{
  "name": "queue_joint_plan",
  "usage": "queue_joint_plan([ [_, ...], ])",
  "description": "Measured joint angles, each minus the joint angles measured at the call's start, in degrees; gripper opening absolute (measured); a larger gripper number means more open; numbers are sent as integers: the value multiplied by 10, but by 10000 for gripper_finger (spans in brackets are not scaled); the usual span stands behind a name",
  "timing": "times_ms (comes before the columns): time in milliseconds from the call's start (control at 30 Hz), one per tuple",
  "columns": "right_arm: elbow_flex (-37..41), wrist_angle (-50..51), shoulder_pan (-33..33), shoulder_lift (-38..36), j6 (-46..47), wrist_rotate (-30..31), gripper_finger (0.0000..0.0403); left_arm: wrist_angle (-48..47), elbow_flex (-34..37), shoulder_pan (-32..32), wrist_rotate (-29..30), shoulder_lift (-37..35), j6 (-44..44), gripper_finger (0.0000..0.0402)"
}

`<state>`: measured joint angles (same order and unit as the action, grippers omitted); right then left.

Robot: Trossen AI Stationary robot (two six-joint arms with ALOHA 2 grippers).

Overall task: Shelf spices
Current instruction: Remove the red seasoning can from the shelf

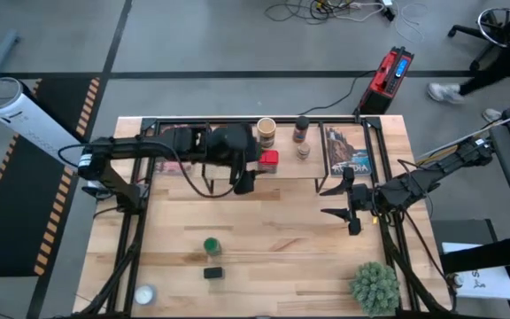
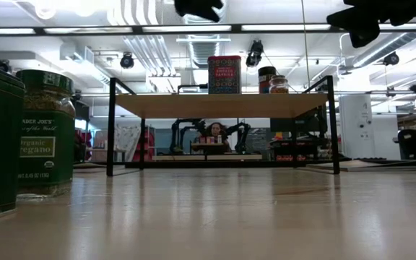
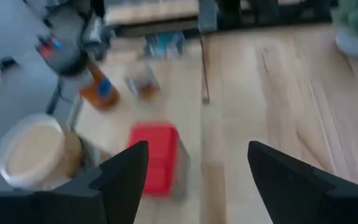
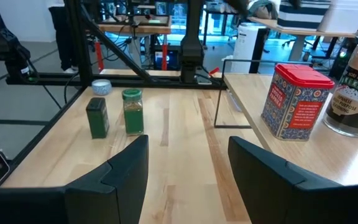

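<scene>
On the shelf, a narrow plank along the far part of the bench, stand four spices: the tan round jar with its pale lid up, the red square tin just beside it toward the near edge of the plank, and the dark-capped brown bottle further to the right, with a smaller lidded jar just beside it whose contents cannot be made out. All of these stand upright, long axis vertical. The left tool hangs above the shelf's near edge, just left of the red square tin; in the left wrist view its two dark fingers are spread wide with nothing between them, and the tin's red top shows below and between them, slightly toward the one finger. The right tool waits over the bare bench well right of centre, its fingers also parted and empty. Near the front of the bench stand the green-lidded jar, filled with green dried herb and labelled oregano in the low view, and the small black box just beside it toward the front edge, both upright. The tiny clear jar sits at the front left corner, well apart from both tools.
</scene>
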<state>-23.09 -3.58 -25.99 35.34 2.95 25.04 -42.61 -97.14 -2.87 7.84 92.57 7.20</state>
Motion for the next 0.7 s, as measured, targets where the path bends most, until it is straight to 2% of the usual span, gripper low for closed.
queue_joint_plan([
  [200,0,-1,0,0,-6,0,199,-18,-121,-6,-14,56,34,251],
  [433,0,3,0,0,-5,0,199,-133,-265,-35,-48,155,56,242],
  [700,0,3,0,0,-4,-10,199,-213,-345,-49,-60,233,92,257],
])
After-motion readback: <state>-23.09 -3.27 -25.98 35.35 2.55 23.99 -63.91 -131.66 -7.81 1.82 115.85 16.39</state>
